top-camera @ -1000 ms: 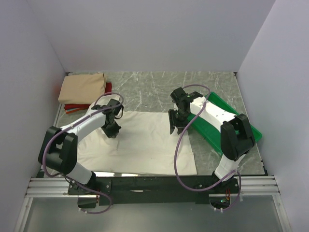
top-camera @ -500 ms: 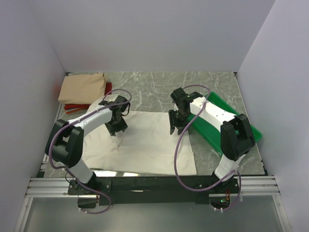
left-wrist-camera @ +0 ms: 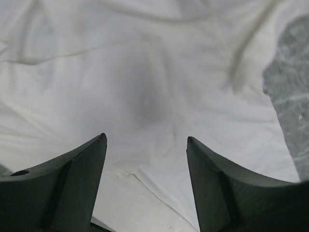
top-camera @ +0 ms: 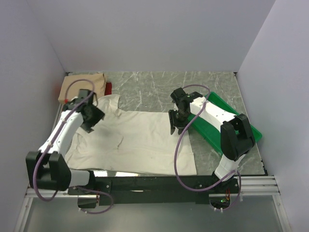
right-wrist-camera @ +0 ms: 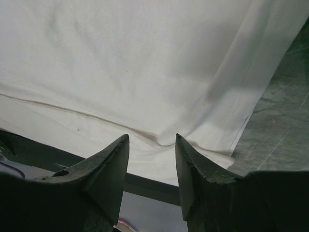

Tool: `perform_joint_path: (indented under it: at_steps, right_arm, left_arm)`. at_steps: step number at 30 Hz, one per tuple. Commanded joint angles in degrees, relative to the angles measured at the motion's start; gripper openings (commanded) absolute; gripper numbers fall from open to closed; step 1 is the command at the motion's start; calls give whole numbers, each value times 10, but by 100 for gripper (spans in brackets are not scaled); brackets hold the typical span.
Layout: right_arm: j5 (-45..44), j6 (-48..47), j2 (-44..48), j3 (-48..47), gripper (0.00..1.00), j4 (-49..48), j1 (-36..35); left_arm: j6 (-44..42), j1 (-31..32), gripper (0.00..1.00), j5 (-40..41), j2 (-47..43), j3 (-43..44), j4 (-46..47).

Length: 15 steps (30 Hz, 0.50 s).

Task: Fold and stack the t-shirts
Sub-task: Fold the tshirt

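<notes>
Cream t-shirt (top-camera: pixel 140 140) lies spread between tan shirt (top-camera: pixel 87 83) and green tray (top-camera: pixel 232 115); left claw (top-camera: pixel 91 124), right claw (top-camera: pixel 174 128) apart.

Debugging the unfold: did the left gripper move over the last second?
Yes. The left gripper swung left and farther back, ending close to the folded tan beige cotton t-shirt in the far-left corner.

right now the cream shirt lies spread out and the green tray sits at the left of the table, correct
No: the top external view shows the green tray at the right of the table. The cream shirt does lie spread out.
</notes>
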<state>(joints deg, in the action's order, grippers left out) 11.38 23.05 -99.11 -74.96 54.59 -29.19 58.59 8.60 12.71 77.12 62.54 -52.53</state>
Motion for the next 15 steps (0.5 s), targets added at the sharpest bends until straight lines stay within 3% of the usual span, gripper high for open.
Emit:
perform_joint_path:
  at_steps: [1,4,15]
  right_arm:
    - [-9,-9,1,-3,50,-11,3]
    - [-13,-6,-4,10,50,-27,3]
    - [-56,-5,-41,32,48,-67,-10]
  left_arm:
    - [-33,-78,73,-70,-48,-58,-8]
    - [-46,-123,72,-101,-57,-93,18]
    - [-30,-125,73,-185,2,-103,195]
